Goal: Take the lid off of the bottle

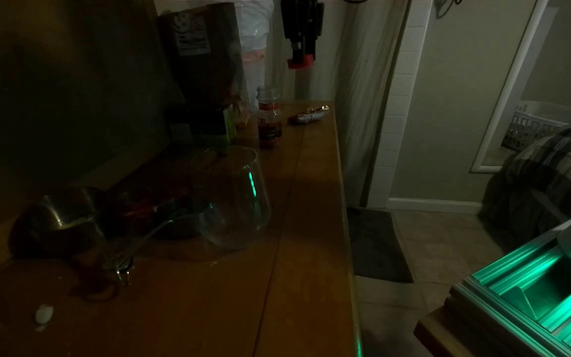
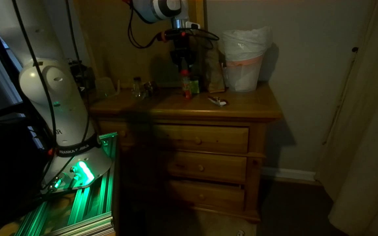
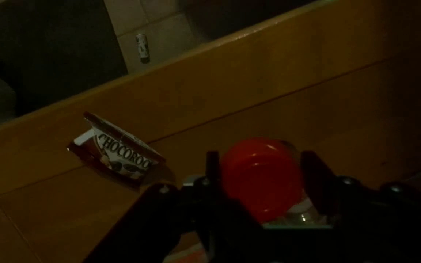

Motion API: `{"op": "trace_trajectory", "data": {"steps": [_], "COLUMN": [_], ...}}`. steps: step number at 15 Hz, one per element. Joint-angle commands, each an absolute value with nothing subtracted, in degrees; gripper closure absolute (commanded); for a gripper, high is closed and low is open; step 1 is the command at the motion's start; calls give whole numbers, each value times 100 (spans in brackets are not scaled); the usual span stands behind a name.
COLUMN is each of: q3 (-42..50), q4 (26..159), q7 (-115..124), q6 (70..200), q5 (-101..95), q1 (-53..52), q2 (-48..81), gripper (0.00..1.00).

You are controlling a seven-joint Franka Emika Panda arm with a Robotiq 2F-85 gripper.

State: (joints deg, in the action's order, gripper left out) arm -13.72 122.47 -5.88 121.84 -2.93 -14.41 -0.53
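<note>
The lid (image 1: 300,62) is a small round red cap. My gripper (image 1: 304,53) is shut on it and holds it in the air, with a finger on each side in the wrist view (image 3: 261,175). The bottle (image 1: 269,119) stands upright and uncapped on the wooden dresser top, with a pale clear neck and a dark reddish lower part. In an exterior view a clear gap shows between the lid and the bottle's mouth. In an exterior view the lid (image 2: 184,72) appears in line with the top of the bottle (image 2: 186,87). In the wrist view the bottle is mostly hidden.
A shiny snack wrapper (image 3: 119,149) lies near the bottle. A green box (image 2: 194,86), a paper bag (image 2: 214,72) and a lined white bin (image 2: 243,62) stand behind. A clear glass vessel (image 1: 236,208) and a metal pot (image 1: 62,218) stand farther along the dresser (image 1: 310,277).
</note>
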Motion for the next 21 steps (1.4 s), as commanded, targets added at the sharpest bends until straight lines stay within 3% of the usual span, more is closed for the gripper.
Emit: {"op": "trace_trajectory", "data": {"steps": [1, 15, 16, 17, 19, 21], "q3": [-1332, -1179, -1162, -1147, -1134, -1138], "q4": [13056, 13755, 13742, 13731, 13706, 13668], "q7": [-701, -463, -423, -413, -442, -455], "q6": [12624, 14522, 14567, 14562, 14495, 14371], "q5": [-500, -909, -942, -965, -932, -909], "q1": [-1374, -1274, -1274, -1274, -1272, -1283], "q2": [-309, 533, 580, 597, 520, 358], "gripper": [68, 68, 18, 17, 4, 0]}}
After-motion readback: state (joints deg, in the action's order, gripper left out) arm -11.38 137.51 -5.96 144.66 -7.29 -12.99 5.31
